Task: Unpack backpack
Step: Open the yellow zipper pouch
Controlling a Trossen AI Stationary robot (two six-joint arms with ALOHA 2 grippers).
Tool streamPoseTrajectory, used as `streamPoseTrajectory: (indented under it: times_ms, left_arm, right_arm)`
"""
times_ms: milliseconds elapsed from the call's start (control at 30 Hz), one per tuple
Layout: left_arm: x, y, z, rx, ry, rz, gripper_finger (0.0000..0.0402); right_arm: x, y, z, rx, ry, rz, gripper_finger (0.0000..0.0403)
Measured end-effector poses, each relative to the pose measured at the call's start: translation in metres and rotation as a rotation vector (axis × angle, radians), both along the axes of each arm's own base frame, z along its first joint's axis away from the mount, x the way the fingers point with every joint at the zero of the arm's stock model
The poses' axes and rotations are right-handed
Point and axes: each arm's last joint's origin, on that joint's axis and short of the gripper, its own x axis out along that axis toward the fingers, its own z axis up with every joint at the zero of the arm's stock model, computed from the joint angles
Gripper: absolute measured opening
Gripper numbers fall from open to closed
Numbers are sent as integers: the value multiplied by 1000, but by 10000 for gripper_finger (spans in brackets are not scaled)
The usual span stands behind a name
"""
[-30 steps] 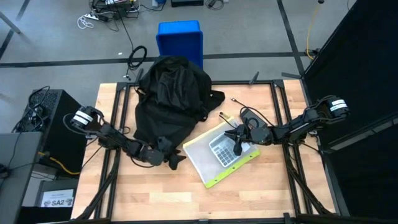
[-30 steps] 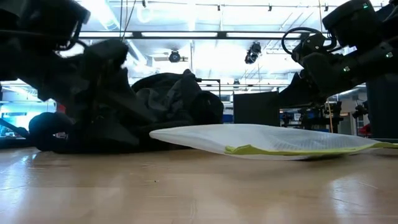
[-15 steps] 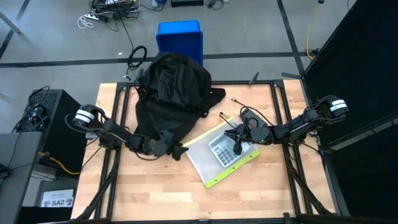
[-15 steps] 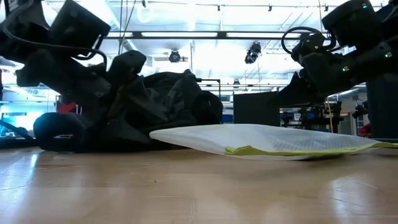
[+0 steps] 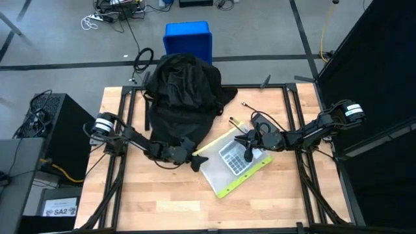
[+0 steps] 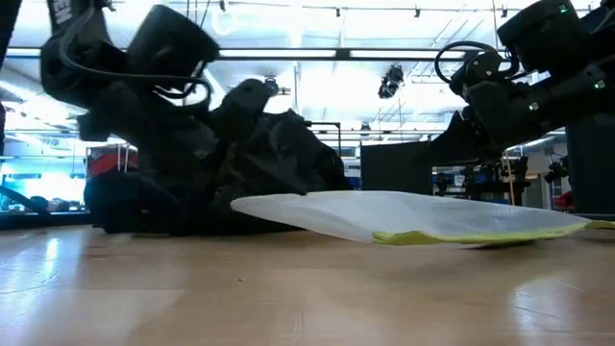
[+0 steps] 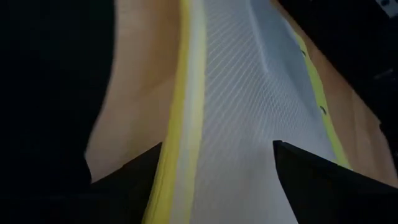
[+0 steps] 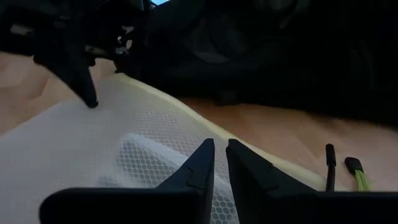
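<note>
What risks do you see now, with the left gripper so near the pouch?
The open left gripper hovers at the corner of the mesh pouch, beside the backpack; it might push the pouch or snag the fabric. The shut right gripper rests above the pouch, so the arms might collide if the left one advances.

My left hand (image 5: 195,158) is matt black plastic. The backpack (image 5: 180,97) is soft, crumpled matt cloth. The mesh pouch (image 5: 231,160) looks translucent, finely netted, yellow-trimmed. The table (image 5: 162,195) is smooth pale wood.
</note>
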Motion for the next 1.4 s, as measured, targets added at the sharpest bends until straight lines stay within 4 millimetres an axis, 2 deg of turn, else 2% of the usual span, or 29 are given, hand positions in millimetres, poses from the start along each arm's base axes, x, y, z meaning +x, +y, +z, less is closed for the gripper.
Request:
streamPoseTrajectory:
  times_ms: [100,167,233,333,400,600,767,900,1033,1167,1300,1400]
  left_arm:
    - [7,-2,4,47,4,-49,220]
    - [10,-3,6,70,2,-77,187]
    - [13,-4,8,87,-6,-101,139]
    - [14,-5,10,113,-8,-149,47]
    - [14,-6,10,121,-10,-191,14]
    - [14,-10,19,144,-42,-300,1]
    - [3,-15,46,209,-27,-360,0]
    - [-14,-21,75,293,17,-367,0]
    - [-30,-25,112,422,171,-369,0]
    - [-36,-25,153,568,344,-354,0]
    - [-35,-24,192,713,436,-342,0]
    - [-37,-22,212,801,469,-335,0]
  right_arm:
    - [0,0,0,0,0,0,30]
    - [0,0,0,0,0,0,32]
    - [0,0,0,0,0,0,34]
    - [0,0,0,0,0,0,34]
    - [0,0,0,2,0,5,31]
    - [1,2,2,20,-24,47,24]
    - [3,2,7,29,-74,53,31]
    - [4,2,11,36,-120,53,40]
    - [5,3,17,45,-186,54,49]
    - [6,2,27,42,-287,58,52]
    - [11,1,39,71,-382,182,53]
    - [20,-5,50,125,-421,294,60]
